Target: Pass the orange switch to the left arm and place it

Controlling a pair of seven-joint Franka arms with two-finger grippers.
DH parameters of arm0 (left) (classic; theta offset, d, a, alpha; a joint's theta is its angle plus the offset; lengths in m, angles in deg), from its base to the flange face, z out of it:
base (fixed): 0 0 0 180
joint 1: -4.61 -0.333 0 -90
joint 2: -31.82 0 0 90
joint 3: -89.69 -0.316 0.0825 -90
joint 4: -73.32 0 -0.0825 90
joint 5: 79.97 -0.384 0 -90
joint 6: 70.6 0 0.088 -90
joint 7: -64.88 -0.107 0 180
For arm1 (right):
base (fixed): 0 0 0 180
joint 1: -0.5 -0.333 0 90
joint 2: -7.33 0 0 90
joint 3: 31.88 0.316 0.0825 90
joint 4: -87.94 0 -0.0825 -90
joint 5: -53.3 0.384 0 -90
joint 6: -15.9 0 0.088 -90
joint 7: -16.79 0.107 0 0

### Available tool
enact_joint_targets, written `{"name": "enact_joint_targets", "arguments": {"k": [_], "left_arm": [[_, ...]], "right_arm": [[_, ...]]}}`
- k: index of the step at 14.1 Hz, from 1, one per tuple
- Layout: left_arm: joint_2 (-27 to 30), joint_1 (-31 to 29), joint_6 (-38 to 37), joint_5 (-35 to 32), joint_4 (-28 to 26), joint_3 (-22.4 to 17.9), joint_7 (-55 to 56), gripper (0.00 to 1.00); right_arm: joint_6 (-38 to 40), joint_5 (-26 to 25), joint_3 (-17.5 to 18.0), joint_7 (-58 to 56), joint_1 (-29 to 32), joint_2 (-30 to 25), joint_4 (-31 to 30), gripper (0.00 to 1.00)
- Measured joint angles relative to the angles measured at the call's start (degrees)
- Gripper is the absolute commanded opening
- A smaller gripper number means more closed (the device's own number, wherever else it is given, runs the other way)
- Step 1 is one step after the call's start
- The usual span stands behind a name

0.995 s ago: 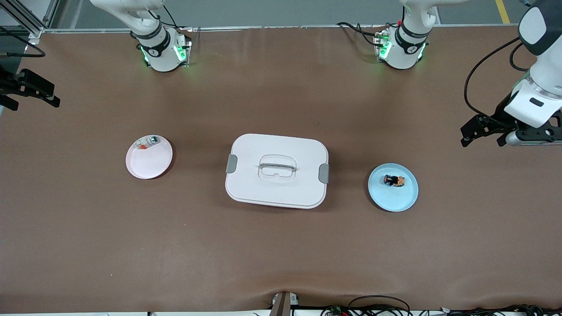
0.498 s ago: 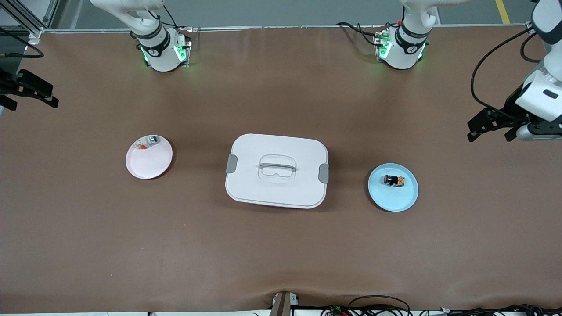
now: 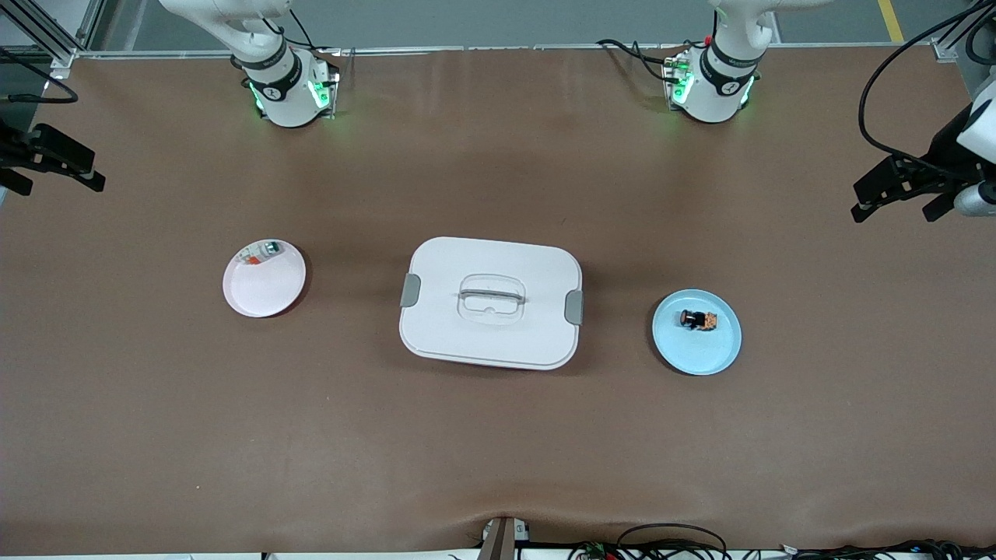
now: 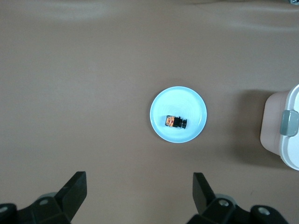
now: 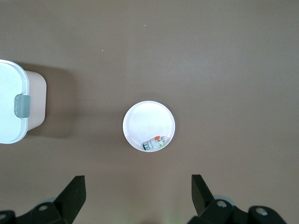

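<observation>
Left gripper (image 3: 895,190): fingers spread wide, empty, up in the air over bare table at the left arm's end. Its wrist view confirms both fingertips (image 4: 74,186) well apart with nothing between them.

Right gripper (image 3: 58,167): also apart and empty, over the table edge at the right arm's end. Its wrist view shows the pink plate (image 5: 149,125) carrying a small white part (image 5: 155,142) with green and orange bits. Not the target.

Orange switch (image 3: 699,320): lies on its side on the blue plate (image 3: 704,358), toward the left arm's end of the table, nearer the front camera than the spot under the left gripper. Long axis runs roughly along the table's length; black cylinder end points toward the box (image 3: 490,303), orange block end away from it. In the left wrist view the switch (image 4: 175,122) sits near the plate's middle.

Judgement: the left arm is the nearer one by far. It is drawing up and away from the switch, with the fingers open. The box stands between the two plates, so any handover has to clear it.
</observation>
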Motion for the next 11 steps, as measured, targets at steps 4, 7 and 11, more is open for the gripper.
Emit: {"name": "enact_joint_targets", "arguments": {"k": [4,7,11], "left_arm": [[-0.1,0.2,-0.4,0.0,0.0,0.0,0.0,1.0],[-0.1,0.2,-0.9,0.0,0.0,0.0,0.0,1.0],[-0.1,0.2,-1.1,0.0,0.0,0.0,0.0,1.0]], "right_arm": [[0.0,0.5,-0.1,0.6,0.1,0.0,0.0,1.0],[0.0,0.7,-0.1,0.6,0.1,0.0,0.0,1.0],[0.0,0.7,-0.1,0.6,0.1,0.0,0.0,1.0]]}}
